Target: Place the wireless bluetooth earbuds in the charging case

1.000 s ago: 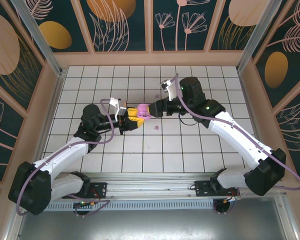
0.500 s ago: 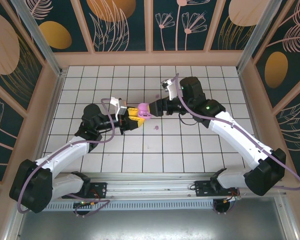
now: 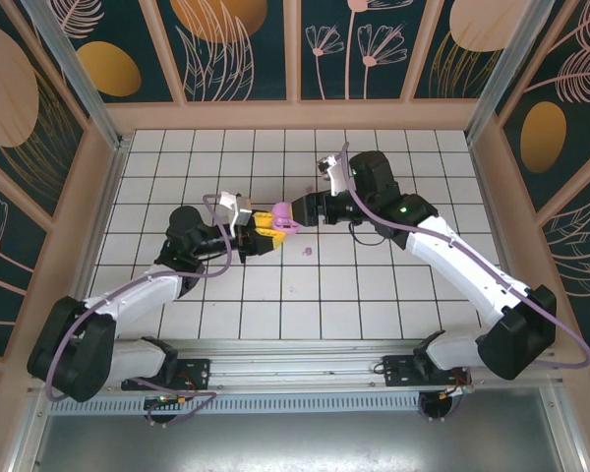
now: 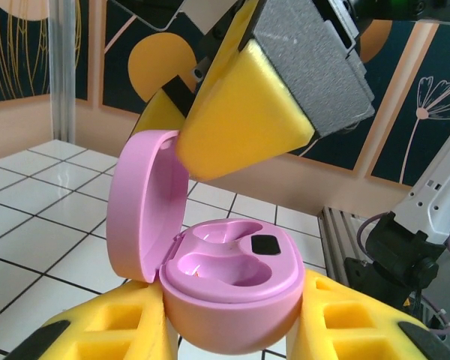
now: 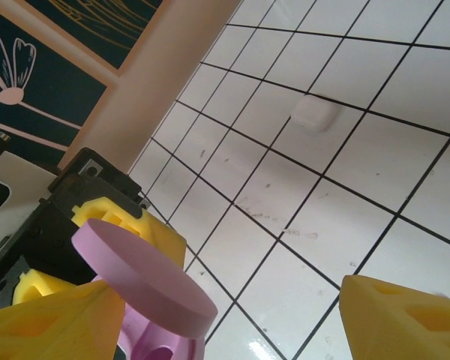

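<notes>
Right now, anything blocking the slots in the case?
Nothing in them. The case, held by the left gripper, has its lid up and both slots look empty; a finger of the right gripper hangs just above.

Mid table (image 3: 374,295), charging case (image 3: 278,218) sits between left gripper (image 3: 261,236) fingers, right gripper (image 3: 300,209) just right of it. 1 earbud (image 3: 308,252) lies on the table nearby, front-right of the case.

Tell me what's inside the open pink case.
Inside the case: two moulded wells, apparently empty, and a small dark patch. Its near rim hides part of the wells' floors.
</notes>
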Motion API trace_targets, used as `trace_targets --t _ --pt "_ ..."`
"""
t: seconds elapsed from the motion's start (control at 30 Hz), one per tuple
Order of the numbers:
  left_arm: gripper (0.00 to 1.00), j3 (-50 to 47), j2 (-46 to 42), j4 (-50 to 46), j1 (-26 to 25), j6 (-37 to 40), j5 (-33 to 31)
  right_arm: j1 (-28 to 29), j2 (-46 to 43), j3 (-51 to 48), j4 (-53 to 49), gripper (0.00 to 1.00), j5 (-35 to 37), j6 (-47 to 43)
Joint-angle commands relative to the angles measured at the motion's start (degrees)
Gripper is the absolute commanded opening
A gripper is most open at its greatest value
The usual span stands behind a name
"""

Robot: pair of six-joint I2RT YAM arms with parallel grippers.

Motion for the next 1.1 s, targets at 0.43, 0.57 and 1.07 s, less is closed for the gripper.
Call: trace_targets --t 0.43,0.57,1.07 --pt "0.00 0.3 9.6 12.1 3.1 -7.2 3.9 -3.8 3.8 1.1 -0.6 0.76 -0.3 0.1" --pt "0.00 1.2 11.7 12.7 3.8 -7.6 4.2 -5.0 5.4 2.5 -0.6 0.77 -0.5 0.5" --pt "0.00 2.2 9.9 6.1 5.6 -2.9 1.3 -14.0 14.7 2.3 -2.3 0.66 8.9 9.9"
